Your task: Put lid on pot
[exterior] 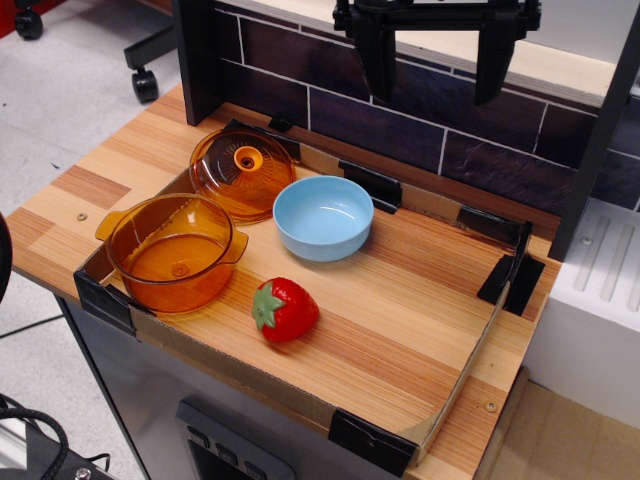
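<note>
- Amber-orange and see-through, the pot stands upright at the left end of the wooden table, its mouth uncovered and its two small side handles pointing left and right.
- Its left side sits close to the low cardboard edging that runs round the work area, near a black corner clip; little room shows on that side.
- Just behind the pot and slightly to its right, the lid rests tilted against the back edging, knob side up, with its small orange knob facing the camera.
- Lid and pot look near or barely touching at their rims; which it is cannot be told.
- To the right of the lid, a light blue bowl stands upright, its rim touching or just beside the lid's rim.
- In front of the bowl, a red strawberry with a green cap lies on the wood, near the pot's right side but apart from it.
- Right of the bowl and strawberry, the wood is bare up to the cardboard edging and the black clips on the far right.
- High at the top, in front of the dark tiled back wall, the gripper hangs with its two black fingers spread wide and nothing between them, well apart from the lid and pot.
</note>
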Tool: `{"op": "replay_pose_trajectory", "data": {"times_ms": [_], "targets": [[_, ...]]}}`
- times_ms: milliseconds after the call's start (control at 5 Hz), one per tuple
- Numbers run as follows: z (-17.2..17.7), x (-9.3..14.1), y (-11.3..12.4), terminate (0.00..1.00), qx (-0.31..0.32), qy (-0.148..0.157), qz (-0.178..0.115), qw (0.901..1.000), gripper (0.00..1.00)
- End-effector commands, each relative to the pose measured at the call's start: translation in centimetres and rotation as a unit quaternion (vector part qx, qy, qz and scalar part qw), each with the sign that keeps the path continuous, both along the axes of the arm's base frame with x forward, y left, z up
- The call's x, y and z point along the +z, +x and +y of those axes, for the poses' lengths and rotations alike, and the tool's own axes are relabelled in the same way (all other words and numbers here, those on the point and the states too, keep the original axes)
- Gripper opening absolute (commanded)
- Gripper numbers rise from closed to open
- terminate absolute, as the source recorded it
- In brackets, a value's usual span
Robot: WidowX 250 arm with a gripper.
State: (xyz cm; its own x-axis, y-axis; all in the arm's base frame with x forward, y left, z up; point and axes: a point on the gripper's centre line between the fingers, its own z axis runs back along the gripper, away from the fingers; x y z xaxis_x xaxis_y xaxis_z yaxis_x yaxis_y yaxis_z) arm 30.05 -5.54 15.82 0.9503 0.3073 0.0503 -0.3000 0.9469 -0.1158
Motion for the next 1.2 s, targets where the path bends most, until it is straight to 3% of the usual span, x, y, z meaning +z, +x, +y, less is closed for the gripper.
{"op": "replay_pose_trajectory", "data": {"times_ms": [0,600,800,1000], "targets": [[0.0,0.0,0.0,0.0,0.0,0.0,0.0,1.0,1.0],[8.5,-1.3,0.7,0.0,-0.001,0.031,-0.011,0.9995,1.0],[10.4,-1.2,1.4,0.0,0.02,0.071,-0.05,0.996,1.0],[11.7,-2.1,2.2,0.0,0.035,0.121,-0.062,0.9901,1.0]]}}
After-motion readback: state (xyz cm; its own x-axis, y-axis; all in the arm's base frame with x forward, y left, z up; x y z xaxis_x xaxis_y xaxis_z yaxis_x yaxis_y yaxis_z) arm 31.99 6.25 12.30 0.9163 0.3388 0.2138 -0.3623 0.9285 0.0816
